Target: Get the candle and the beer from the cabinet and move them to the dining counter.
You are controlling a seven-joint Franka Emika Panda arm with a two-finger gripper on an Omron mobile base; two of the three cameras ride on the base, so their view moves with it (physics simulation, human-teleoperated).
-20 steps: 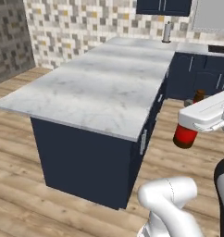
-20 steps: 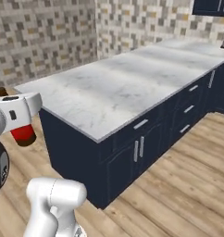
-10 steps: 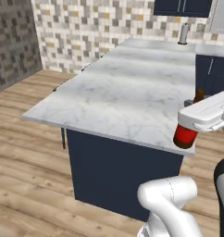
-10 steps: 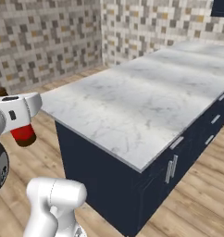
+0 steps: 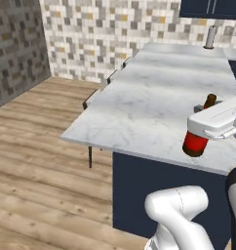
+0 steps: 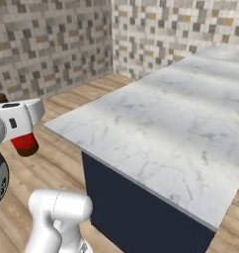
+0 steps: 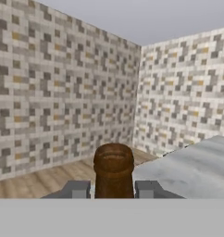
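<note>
Brown glass beer (image 5: 196, 141) sits upright, pinched at the neck by our gripper (image 7: 113, 189), carried w/o spilling near the dining counter (image 5: 154, 102).

No legible text, brand, number or sign anywhere. The beer's (image 5: 194, 143) red label reads as a plain red band, no lettering resolvable in either base view; in the hand view only the brown bottle top shows, unmarked. The marble counter (image 5: 139, 112) bears grey veining only. Tiled walls (image 7: 63, 97) carry a mosaic pattern, no writing.
</note>
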